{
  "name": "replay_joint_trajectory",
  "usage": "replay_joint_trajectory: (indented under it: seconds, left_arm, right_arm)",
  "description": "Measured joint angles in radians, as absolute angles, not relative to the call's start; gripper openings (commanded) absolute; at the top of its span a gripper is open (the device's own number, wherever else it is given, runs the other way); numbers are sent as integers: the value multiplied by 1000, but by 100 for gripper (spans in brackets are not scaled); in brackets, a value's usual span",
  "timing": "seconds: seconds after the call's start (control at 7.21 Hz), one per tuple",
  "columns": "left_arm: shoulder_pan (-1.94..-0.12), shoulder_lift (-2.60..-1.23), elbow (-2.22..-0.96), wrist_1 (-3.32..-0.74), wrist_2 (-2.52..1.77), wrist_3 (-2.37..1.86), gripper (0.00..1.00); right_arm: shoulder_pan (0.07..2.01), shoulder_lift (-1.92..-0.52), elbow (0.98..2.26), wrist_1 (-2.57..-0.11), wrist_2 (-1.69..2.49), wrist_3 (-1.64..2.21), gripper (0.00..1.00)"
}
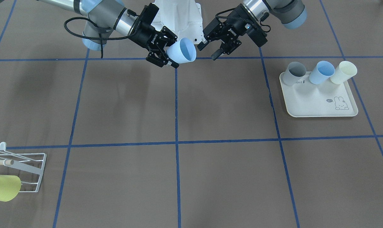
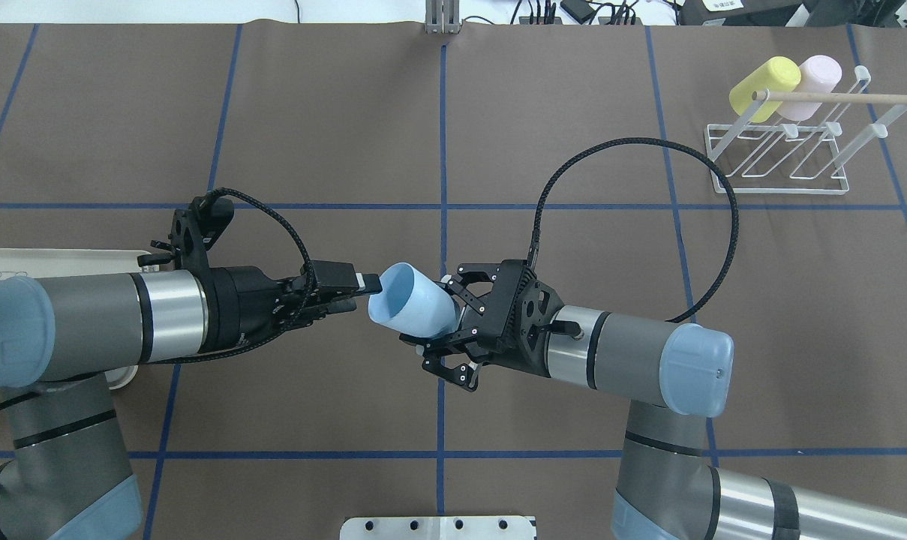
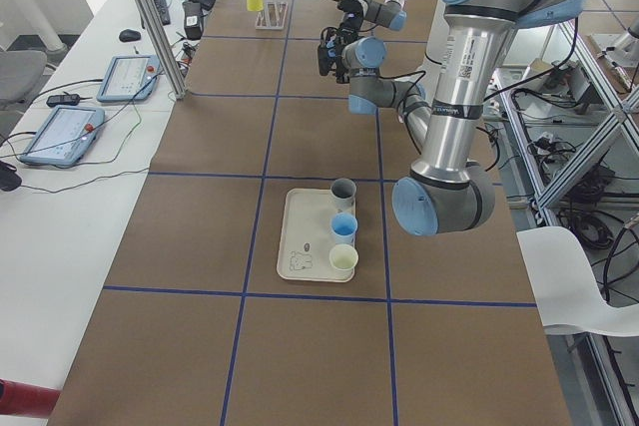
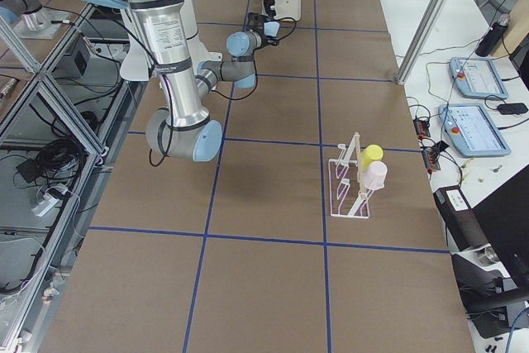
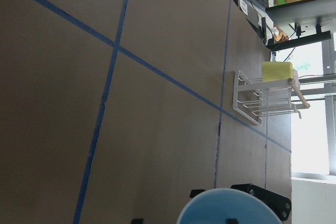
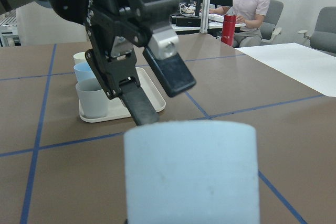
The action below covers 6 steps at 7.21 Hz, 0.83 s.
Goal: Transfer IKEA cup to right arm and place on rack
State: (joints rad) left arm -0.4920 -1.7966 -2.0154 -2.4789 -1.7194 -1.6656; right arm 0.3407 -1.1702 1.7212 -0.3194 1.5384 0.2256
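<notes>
1. Up close, the pale blue cup (image 6: 191, 171) fills the right wrist camera's foreground; beyond it, the left gripper (image 6: 163, 98) hangs with fingers spread.
2. Front view: right gripper (image 1: 173, 51) clamps the cup's base in mid-air, mouth facing the left gripper, just apart.
3. Overhead: rack (image 2: 783, 192) sits far right, well apart, carrying a yellow cup (image 2: 761, 86) and a pink cup (image 2: 817, 75).

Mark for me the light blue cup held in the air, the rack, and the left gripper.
light blue cup (image 2: 415, 306): overhead view, on its side wall.
rack (image 2: 877, 97): overhead view, on its wooden dowel.
left gripper (image 1: 207, 52): front-facing view, midway between its open fingertips.
</notes>
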Motion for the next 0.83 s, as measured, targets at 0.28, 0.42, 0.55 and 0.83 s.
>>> replay_joint_trajectory:
  seconds: [0.28,0.42,0.55,0.83]
  left_arm:
    - [-567,-1719,-2085,-2301,-1775,-1521,100]
    - [-602,-1635,-2144,-2230,-1786,-1412,100]
    - [-649,-1542,-2188,-2198,-1793,-1286,100]
    - [-788,-1388,-2222,-2182,-1845,-968,100]
  right_arm:
    - [406,-1188,1738,-422,1537,214,26]
    - [446,-1191,1772,-559,1543,175,31]
    - [485,-1195,1826,-720,1545,97,31]
    - [576,-1201,1964,-1096,1541,-105,36]
